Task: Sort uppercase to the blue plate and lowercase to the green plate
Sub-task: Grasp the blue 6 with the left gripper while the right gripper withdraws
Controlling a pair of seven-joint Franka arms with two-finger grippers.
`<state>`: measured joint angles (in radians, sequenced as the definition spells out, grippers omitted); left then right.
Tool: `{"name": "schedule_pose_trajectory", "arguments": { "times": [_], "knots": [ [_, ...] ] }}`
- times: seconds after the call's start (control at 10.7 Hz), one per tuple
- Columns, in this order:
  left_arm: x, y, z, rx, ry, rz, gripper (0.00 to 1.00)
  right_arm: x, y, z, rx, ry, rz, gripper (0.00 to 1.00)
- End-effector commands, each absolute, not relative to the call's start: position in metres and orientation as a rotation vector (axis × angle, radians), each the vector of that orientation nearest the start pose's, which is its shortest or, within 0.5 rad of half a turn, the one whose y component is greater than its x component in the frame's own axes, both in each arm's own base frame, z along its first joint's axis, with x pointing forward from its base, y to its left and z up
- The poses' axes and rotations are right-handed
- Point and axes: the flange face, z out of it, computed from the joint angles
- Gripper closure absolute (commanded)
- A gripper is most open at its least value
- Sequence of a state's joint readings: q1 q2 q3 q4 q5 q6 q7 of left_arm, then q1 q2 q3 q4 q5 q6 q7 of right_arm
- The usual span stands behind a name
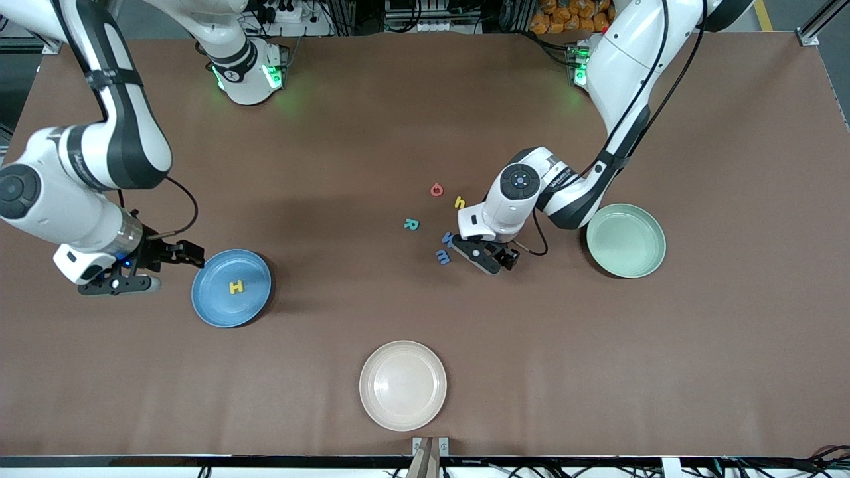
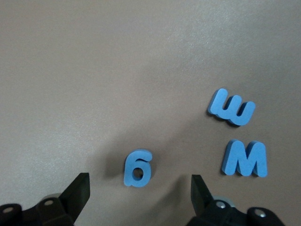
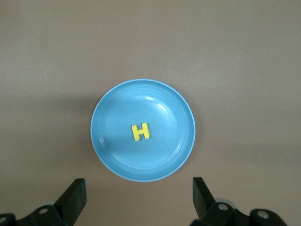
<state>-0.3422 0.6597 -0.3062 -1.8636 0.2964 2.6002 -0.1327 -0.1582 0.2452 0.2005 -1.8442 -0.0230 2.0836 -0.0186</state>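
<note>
- Hovering with jaws spread wide and empty, left gripper low over blue g, which lies flat just ahead of the gap between the fingers.
- Lying a little farther out to one side: blue m and blue M.
- Moving apart, jaws likewise wide and empty: right gripper, beside blue plate holding yellow H.

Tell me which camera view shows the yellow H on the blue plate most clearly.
The right wrist view: the yellow H lies large and unblocked in the blue plate. The front view shows it small but readable. The left wrist view does not show it.
</note>
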Motion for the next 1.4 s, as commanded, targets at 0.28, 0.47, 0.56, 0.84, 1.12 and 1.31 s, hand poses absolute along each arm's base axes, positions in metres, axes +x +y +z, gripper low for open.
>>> {"name": "schedule_pose_trajectory", "arguments": {
  "times": [0.28, 0.47, 0.56, 0.84, 1.12, 1.31],
  "knots": [
    [0.519, -0.389, 0.169, -2.974, 1.144, -0.156, 0.16, 0.604, 0.030, 0.453, -3.111, -0.128, 0.083, 0.00],
    [0.519, -0.387, 0.165, -2.948, 1.207, -0.145, 0.24, 0.600, 0.039, 0.462, -3.113, -0.155, 0.077, 0.00],
    [0.519, -0.385, 0.162, -2.945, 1.216, -0.138, 0.26, 0.600, 0.044, 0.466, -3.113, -0.167, 0.079, 0.00],
    [0.520, -0.384, 0.160, -2.930, 1.247, -0.136, 0.32, 0.601, 0.046, 0.472, -3.112, -0.171, 0.074, 0.00],
    [0.526, -0.384, 0.164, -2.904, 1.305, -0.157, 0.28, 0.604, 0.046, 0.481, -3.112, -0.171, 0.046, 0.00],
    [0.526, -0.386, 0.165, -2.901, 1.313, -0.161, 0.23, 0.604, 0.046, 0.483, -3.112, -0.171, 0.041, 0.00]
  ]
}}
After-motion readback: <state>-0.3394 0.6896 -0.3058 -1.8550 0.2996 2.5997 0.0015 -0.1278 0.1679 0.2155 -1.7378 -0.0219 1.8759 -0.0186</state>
